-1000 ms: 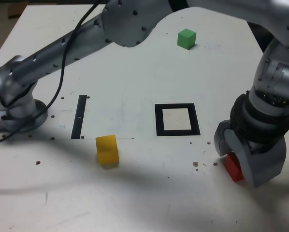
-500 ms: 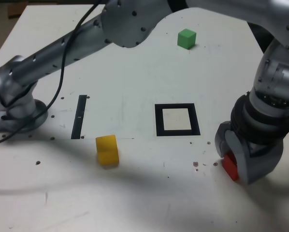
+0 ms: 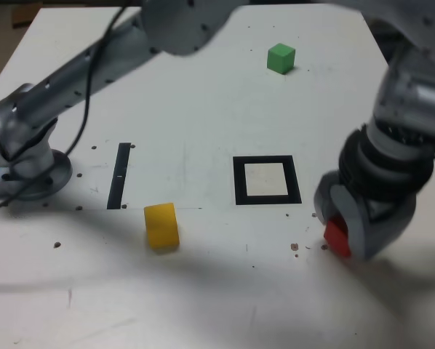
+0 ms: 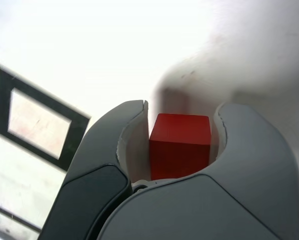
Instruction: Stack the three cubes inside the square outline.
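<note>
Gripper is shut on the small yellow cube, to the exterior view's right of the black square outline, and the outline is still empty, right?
Not quite: the gripper is shut on the small red cube, as the wrist view shows. The yellow cube lies free. The rest holds: it sits right of the black square outline, which is empty.

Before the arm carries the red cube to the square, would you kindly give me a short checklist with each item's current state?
1. Gripper shut on red cube: ok.
2. Cube seated squarely between the jaws: ok in the wrist view.
3. Cube lifted off the table: cannot tell.
4. Square outline free of objects: ok.
5. Yellow cube and green cube lie away from the path to the square: ok.
</note>
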Motion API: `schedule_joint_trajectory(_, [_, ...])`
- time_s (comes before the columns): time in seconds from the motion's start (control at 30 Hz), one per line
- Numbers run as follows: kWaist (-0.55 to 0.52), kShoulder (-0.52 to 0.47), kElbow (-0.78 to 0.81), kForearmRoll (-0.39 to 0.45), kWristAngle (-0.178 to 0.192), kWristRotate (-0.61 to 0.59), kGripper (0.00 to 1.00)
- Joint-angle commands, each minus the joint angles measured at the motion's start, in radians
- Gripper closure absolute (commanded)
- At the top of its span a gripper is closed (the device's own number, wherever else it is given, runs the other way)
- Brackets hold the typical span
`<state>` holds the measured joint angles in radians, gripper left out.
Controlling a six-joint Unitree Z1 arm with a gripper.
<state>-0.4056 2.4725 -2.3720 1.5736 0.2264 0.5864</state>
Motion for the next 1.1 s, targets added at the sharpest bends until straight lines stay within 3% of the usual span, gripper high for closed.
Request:
schedule_joint_trajectory(0.0, [0.003, -0.033, 0.022, 0.008, 0.004, -0.024, 0.65])
schedule_joint_trajectory(0.5, [0.084, -0.267, 0.306, -0.003, 0.002, -0.282, 0.65])
schedule_joint_trajectory(0.8, [0.181, -0.377, 0.486, -0.069, -0.075, -0.418, 0.65])
schedule_joint_trajectory(1.07, [0.251, -0.428, 0.633, -0.171, -0.121, -0.496, 0.65])
